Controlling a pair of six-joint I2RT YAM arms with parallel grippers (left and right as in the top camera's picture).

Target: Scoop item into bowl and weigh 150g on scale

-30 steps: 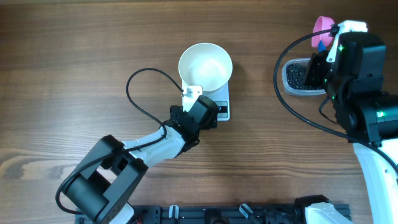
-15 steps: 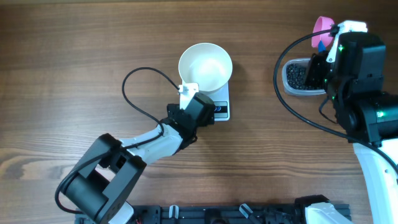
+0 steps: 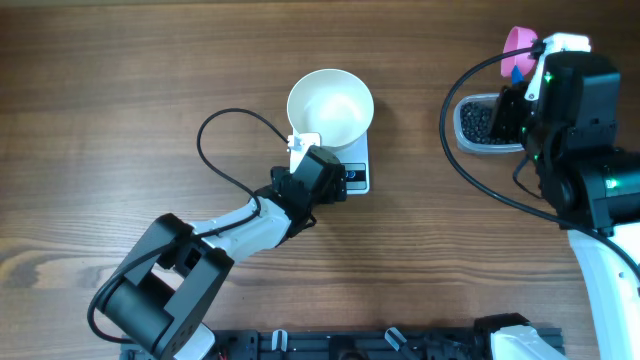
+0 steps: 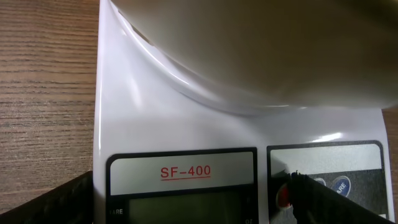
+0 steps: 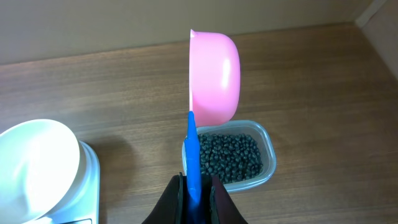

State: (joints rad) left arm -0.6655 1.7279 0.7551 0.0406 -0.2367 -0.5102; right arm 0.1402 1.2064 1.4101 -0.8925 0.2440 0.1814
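Left pincer [image 4: 193, 202] gapes wide, empty, at the scale [image 4: 180, 118], mid-frame. Right pincer [image 5: 194, 186] clamps the scoop [image 5: 214, 78] near the beans [image 5: 230, 155], upper right.

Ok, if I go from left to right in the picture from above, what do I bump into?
Black cable loop → white bowl → clear tub of black beans → right arm. The scale sits under the bowl and the pink scoop overlaps the tub, so I left those out.

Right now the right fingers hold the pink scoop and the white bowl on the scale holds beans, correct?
Not quite: the white bowl on the scale is empty, as the overhead view shows. The right fingers do hold the pink scoop.
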